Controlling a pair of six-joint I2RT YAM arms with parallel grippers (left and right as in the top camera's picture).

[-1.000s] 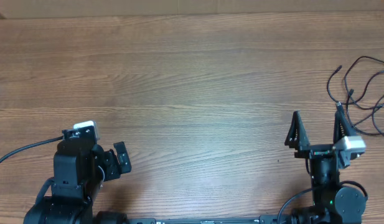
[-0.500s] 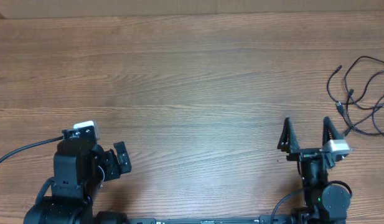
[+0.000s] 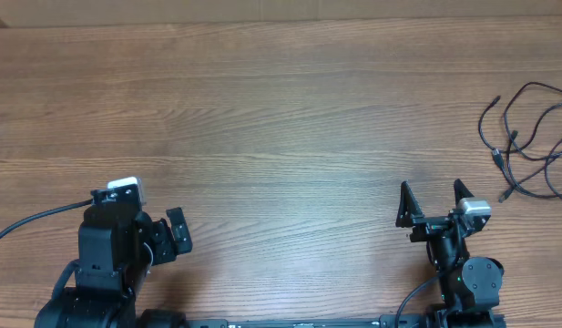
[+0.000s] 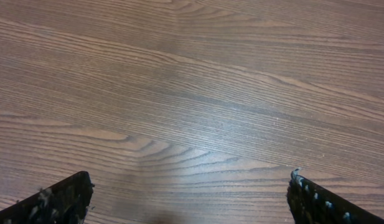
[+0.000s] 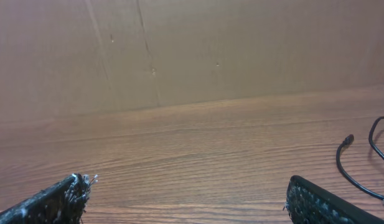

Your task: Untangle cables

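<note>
Since the cables sprawl along the frame's right edge, above and right of the spread right fingers, the left fingers, also spread, sit well apart.

Two claws are in view: the left claw and the right claw. There is one tabletop. Off to the right claw's right lies one tangle of thin black cables. How many cables it holds cannot be told, but at least four plug ends show.
</note>
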